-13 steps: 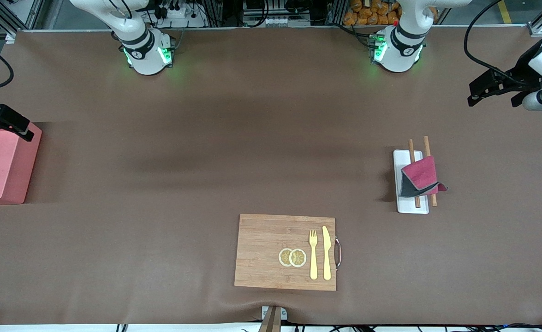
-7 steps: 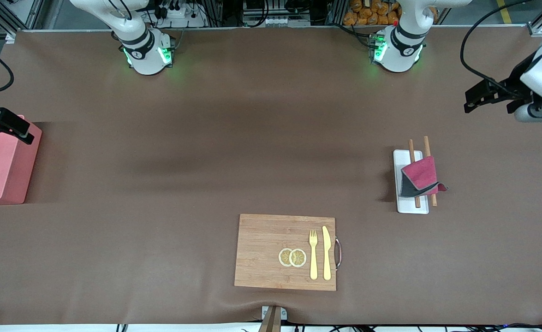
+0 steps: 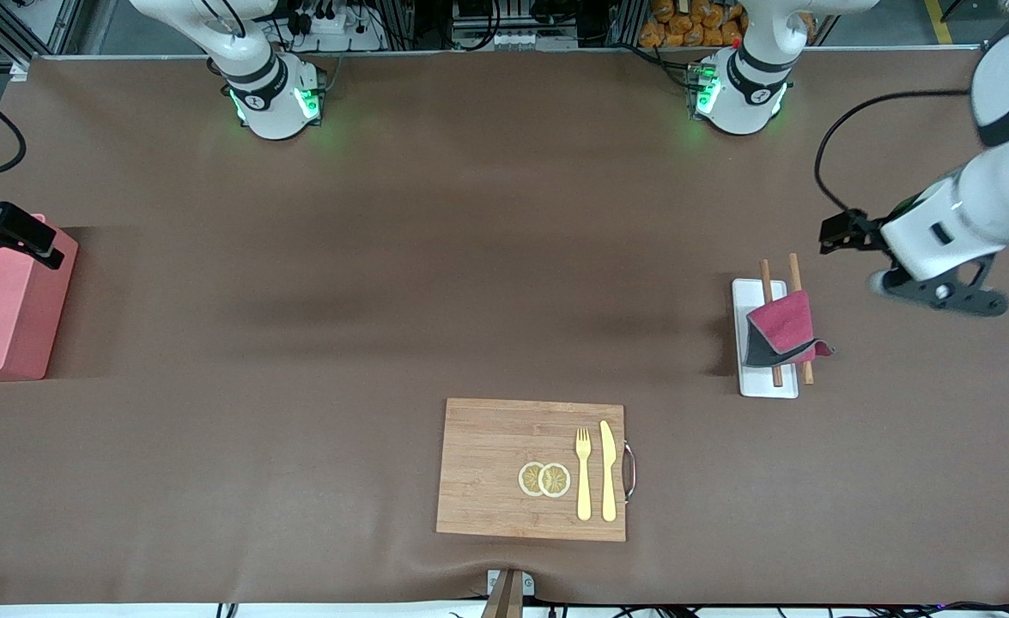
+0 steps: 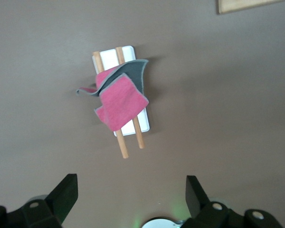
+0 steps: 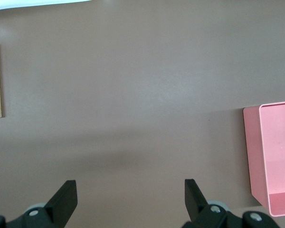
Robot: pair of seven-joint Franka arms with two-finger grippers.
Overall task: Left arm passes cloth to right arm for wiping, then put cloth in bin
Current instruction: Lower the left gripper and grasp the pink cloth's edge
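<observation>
Cloth on chopstick tray, awaiting left-arm pickup

Cloth [image 3: 784, 329]: draped over chopsticks [image 3: 766, 273] on white tray [image 3: 749, 296], toward left arm's end, reachable there. Left gripper [image 4: 129, 199]: over bare table near tray, jaws wide, empty, wrist angled down. Right gripper [image 5: 130, 203]: waiting beside bin [image 3: 2, 313], wide, empty

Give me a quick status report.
Left gripper open, over table near cloth. Right gripper open, waiting by bin. Cloth draped on chopsticks.
</observation>
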